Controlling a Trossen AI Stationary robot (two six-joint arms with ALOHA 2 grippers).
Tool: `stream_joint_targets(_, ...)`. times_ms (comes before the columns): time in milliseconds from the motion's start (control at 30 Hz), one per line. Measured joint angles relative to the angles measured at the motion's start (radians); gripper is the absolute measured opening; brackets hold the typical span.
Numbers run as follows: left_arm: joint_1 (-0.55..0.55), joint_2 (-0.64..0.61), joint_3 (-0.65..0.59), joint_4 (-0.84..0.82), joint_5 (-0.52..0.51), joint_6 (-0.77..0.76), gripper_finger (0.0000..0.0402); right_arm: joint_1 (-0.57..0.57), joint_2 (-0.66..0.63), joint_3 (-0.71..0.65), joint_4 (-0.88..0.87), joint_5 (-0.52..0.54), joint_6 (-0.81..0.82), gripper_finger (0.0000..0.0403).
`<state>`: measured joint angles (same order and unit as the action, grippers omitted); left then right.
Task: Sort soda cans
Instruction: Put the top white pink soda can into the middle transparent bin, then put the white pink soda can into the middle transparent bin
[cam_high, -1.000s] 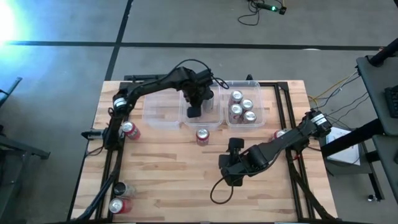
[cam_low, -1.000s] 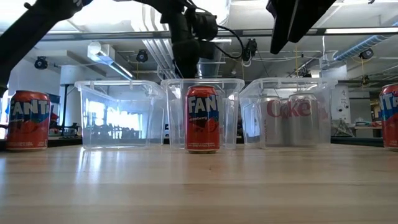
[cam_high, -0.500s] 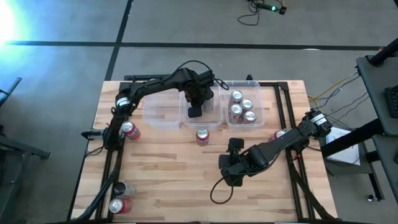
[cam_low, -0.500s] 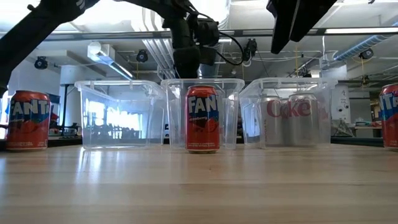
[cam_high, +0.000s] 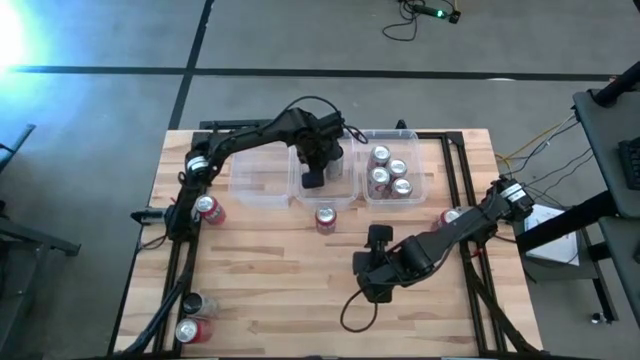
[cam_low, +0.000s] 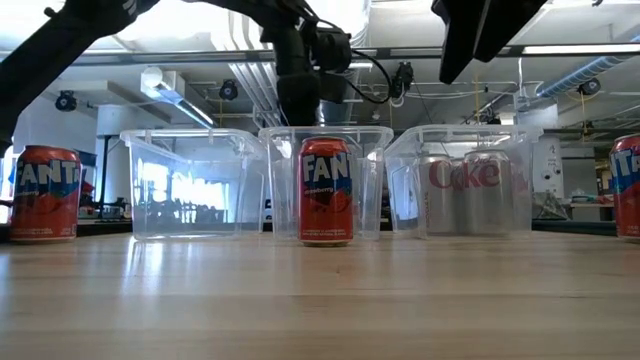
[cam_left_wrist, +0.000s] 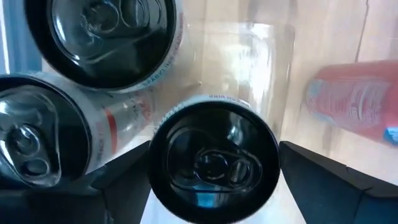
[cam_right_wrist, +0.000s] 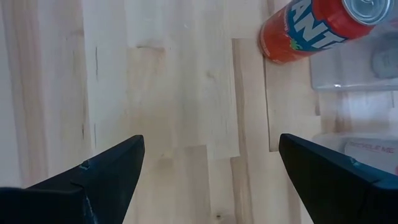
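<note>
Soda can w/ dark top (cam_left_wrist: 214, 163) is just released between open L gripper (cam_high: 313, 180) fingers, down inside middle bin (cam_high: 345, 200). 2 more cans (cam_left_wrist: 93, 37) sit packed right beside it in same bin.

R gripper (cam_high: 377, 236) jaws spread wide, nothing in them. It hovers over bare table (cam_high: 270, 280) in front of middle bin, a bit to the right.

Further out:
- 4 silver Coke cans (cam_high: 390, 172) in right bin (cam_high: 412, 134), next to middle bin; that lot looks sorted
- left bin (cam_high: 260, 180), other side of middle bin, looks empty
- red Fanta (cam_high: 325, 218) upright just in front of middle bin
- red can (cam_high: 208, 209) beyond left bin, at table edge
- red can (cam_high: 449, 216) in front of right bin, by R arm
- 2 cans (cam_high: 187, 331) at near-left corner, well apart from middle bin

Est: roughly half done. 7 binned incl. the one just released, 5 loose on table. Reds prob go in left bin. L has to lift clear of its can first
</note>
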<state>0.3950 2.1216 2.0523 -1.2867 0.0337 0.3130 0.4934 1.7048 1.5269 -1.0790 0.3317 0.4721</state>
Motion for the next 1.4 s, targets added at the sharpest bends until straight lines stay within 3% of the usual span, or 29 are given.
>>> stream_joint_targets(500, -0.009, -0.034, 0.25, -0.165, 0.005, -0.073, 0.032, 0.0, 0.0, 0.0, 0.005, 0.006, 0.0, 0.0368)
stream_joint_targets(700, -0.092, -0.113, 0.231, -0.19, 0.123, -0.129, 0.032, 0.0, 0.0, -0.002, 0.042, 0.036, -0.001, 0.0368)
stream_joint_targets(1000, -0.365, -0.291, 0.007, -0.186, 0.126, -0.235, 0.032, 0.0, 0.0, -0.015, 0.152, 0.036, -0.031, 0.0368)
stream_joint_targets(1400, -0.775, -0.752, -0.547, 0.045, -0.076, -0.761, 0.032, -0.001, 0.001, -0.073, 0.35, 0.035, -0.091, 0.0368)
